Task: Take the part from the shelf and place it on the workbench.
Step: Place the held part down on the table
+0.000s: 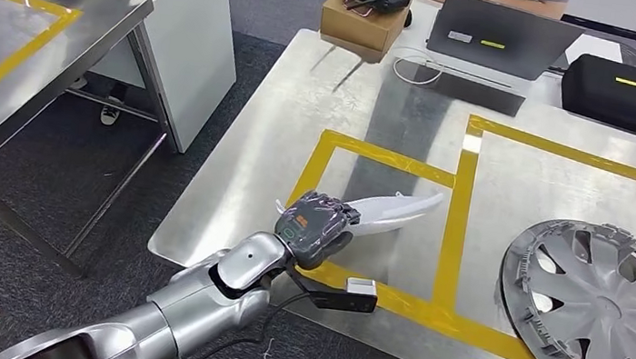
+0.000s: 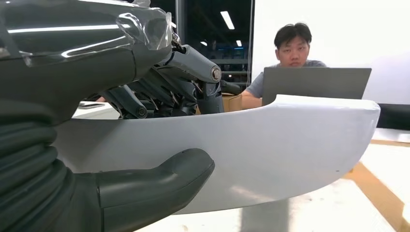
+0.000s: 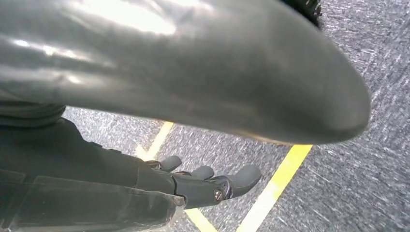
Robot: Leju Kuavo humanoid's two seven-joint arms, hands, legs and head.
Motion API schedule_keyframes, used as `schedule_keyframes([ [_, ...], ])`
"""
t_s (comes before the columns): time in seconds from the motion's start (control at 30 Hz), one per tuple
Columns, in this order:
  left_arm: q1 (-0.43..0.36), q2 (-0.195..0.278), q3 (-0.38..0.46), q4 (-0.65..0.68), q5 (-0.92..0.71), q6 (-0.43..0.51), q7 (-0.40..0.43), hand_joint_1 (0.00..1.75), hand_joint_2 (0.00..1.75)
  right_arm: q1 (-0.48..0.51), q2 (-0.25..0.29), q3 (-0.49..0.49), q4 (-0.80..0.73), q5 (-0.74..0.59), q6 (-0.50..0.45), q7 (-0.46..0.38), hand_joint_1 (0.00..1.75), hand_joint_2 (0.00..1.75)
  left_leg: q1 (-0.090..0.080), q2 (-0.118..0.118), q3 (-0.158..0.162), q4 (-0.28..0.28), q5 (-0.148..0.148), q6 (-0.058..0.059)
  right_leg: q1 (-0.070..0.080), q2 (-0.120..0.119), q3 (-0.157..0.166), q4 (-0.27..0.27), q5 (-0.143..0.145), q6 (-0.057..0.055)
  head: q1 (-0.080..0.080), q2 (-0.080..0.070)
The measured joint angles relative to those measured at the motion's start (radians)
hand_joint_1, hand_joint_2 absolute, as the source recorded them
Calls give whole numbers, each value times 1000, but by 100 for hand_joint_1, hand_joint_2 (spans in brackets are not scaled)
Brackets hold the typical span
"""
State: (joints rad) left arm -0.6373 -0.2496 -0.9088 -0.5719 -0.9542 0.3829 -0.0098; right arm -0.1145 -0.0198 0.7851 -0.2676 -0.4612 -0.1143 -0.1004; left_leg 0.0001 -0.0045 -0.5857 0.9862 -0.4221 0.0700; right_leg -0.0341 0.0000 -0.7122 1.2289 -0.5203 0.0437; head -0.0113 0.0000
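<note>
Part (image 1: 391, 209), long, white and curved, lies low over the shiny workbench (image 1: 349, 119) in the head view. It sits inside a box of yellow tape (image 1: 454, 219). Its long side runs from the left hand (image 1: 316, 227) out toward the far right, and its thin tip points that way. The left hand holds the near end of it. A grey wheel cover (image 1: 600, 310) lies on the bench to the right, on the other side of a tape line, well apart from the part. At the far end of the bench are a cardboard box (image 1: 361, 22), a laptop (image 1: 495, 35) and a black case (image 1: 620, 91). The near edge of the bench is close behind the hand. Bare metal lies beyond the tip.

From the left wrist, the dark fingers (image 2: 188, 77) curl over the top of the part (image 2: 251, 145) and the thick thumb (image 2: 159, 181) presses on its near side. A person (image 2: 290, 58) sits behind the laptop (image 2: 316, 82).

From the right wrist, the right hand (image 3: 208, 183) hangs above grey floor (image 3: 367, 169) with yellow lines. Its fingers (image 3: 241, 178) are a little bent and hold nothing.
</note>
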Motion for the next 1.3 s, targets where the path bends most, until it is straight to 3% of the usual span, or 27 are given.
schedule_keyframes([
  [0.03, 1, -1, -1, 2, 1, 0, -1, 175, 175, 1, 0, 0, 0, 0, 0, 1, 0, 0, -3, 0, 0, 0, 0, 1, 0, 0, -25, 52, -14, 1, 0, 0],
  [0.07, 2, -1, -3, 5, 4, 0, -3, 175, 175, 1, -1, 0, 0, 0, 1, 2, 0, 0, -5, -1, -1, 1, 0, 1, 0, 0, -31, 63, -13, 7, 0, 0],
  [0.1, 3, -2, -5, 7, 8, 0, -8, 175, 175, 1, -1, 0, 0, 1, 2, 3, 0, 0, -6, -2, 0, 1, 0, 1, 0, 0, -13, 28, 4, 14, 0, 0],
  [0.17, 2, -5, -7, 8, 22, 0, -20, 175, 175, -2, -2, 0, 0, 5, 5, 4, 0, 0, -8, -4, -1, 7, -2, -3, 0, -1, 61, -120, 55, 26, 1, 0],
  [0.23, 0, -9, -10, 8, 40, 0, -30, 175, 175, -6, -1, 0, 0, 10, 9, 5, 0, 0, -13, -4, -6, 15, -7, -10, 4, 0, 114, -221, 86, 20, 0, 0],
  [0.37, -1, -15, -20, 11, 73, 2, -45, 0, 175, -10, 3, -1, 0, 18, 16, 8, 0, 0, -11, -3, -15, 28, -19, -23, 4, 2, 122, -235, 93, -2, -2, 0],
  [0.4, -1, -15, -22, 11, 81, 4, -48, 0, 175, -11, 4, -1, 0, 20, 17, 8, 0, 0, -8, -2, -26, 53, -36, -29, 1, 2, 123, -236, 94, -8, -3, 0],
  [0.43, -2, -16, -23, 11, 89, 8, -50, 0, 131, -12, 6, -1, 0, 21, 18, 7, 0, 0, -5, -2, -46, 96, -61, -36, -2, 2, 124, -237, 94, -12, -4, 0],
  [0.53, -2, -16, -24, 16, 124, 13, -54, 0, 0, -14, 9, -1, 0, 28, 19, 7, 0, 0, 2, -1, -141, 296, -146, -52, 0, 1, 124, -236, 93, -16, -6, 0],
  [0.57, -1, -15, -24, 19, 138, 12, -55, 0, 0, -14, 9, -2, 0, 30, 19, 7, 0, 0, 3, -1, -157, 325, -149, -52, 1, 1, 125, -236, 93, -16, -6, 0],
  [0.6, -1, -15, -24, 21, 151, 12, -56, 0, 0, -15, 10, -2, 0, 33, 19, 7, 0, 0, 4, 0, -150, 308, -130, -50, 2, 2, 126, -236, 93, -16, -6, 0],
  [0.67, -3, -15, -22, 23, 178, 13, -59, 0, 0, -16, 12, -5, 0, 38, 20, 7, 0, 0, 2, -1, -85, 172, -57, -37, 4, 4, 129, -236, 92, -16, -6, 0],
  [0.73, -5, -15, -19, 24, 201, 15, -62, 0, 0, -17, 16, -10, 0, 41, 22, 7, 0, 0, -3, 0, -25, 52, -19, -23, 10, 6, 128, -237, 93, -14, -6, 0],
  [0.9, -5, -16, -13, 27, 219, 18, -67, 0, 0, -17, 20, -19, 0, 43, 23, 6, 0, 0, -4, 0, 1, 4, -6, -2, 12, 2, 115, -221, 83, 1, -4, 0],
  [0.93, -5, -17, -12, 27, 220, 18, -68, 0, 0, -17, 19, -20, 0, 43, 23, 6, 0, 0, -2, 1, 7, -5, -1, 2, 12, 1, 97, -185, 65, 0, -3, 0],
  [1.0, -4, -18, -12, 28, 221, 18, -69, 0, 0, -16, 17, -21, 0, 43, 23, 6, 0, 0, -2, 2, 7, -8, 2, 6, 10, 1, 35, -55, 12, -6, -1, 0],
  [1.07, 0, -18, -12, 31, 221, 18, -69, 0, 0, -14, 16, -22, 0, 43, 23, 6, 0, 0, -4, 1, 5, -7, 2, 6, 9, 1, -16, 46, -17, -1, -1, 0],
  [1.1, 1, -17, -12, 33, 221, 18, -69, 0, 0, -14, 15, -23, 0, 43, 23, 6, 0, 0, -4, 0, 4, -6, 2, 5, 9, 1, -16, 43, -10, 6, 0, 0],
  [1.13, 2, -17, -12, 34, 221, 18, -69, 0, 0, -15, 14, -23, 0, 43, 23, 6, 0, 0, -4, -1, 4, -4, 1, 4, 8, 0, 5, -2, 12, 17, 0, 0],
  [1.2, 2, -17, -12, 35, 224, 18, -71, 0, 0, -17, 13, -24, 0, 44, 23, 6, 0, 0, -7, -3, 1, 6, -5, -4, 6, 0, 78, -142, 62, 32, 0, 0],
  [1.23, 2, -17, -10, 35, 229, 18, -74, 0, 0, -17, 13, -25, 0, 44, 23, 6, 0, 0, -9, -3, -2, 13, -9, -9, 6, 0, 104, -194, 78, 31, -1, 0],
  [1.3, 2, -16, -6, 35, 248, 20, -87, 0, 0, -16, 14, -25, 0, 44, 24, 6, 0, 0, -13, -3, -9, 22, -13, -16, 10, 3, 122, -227, 85, 16, -2, 0],
])
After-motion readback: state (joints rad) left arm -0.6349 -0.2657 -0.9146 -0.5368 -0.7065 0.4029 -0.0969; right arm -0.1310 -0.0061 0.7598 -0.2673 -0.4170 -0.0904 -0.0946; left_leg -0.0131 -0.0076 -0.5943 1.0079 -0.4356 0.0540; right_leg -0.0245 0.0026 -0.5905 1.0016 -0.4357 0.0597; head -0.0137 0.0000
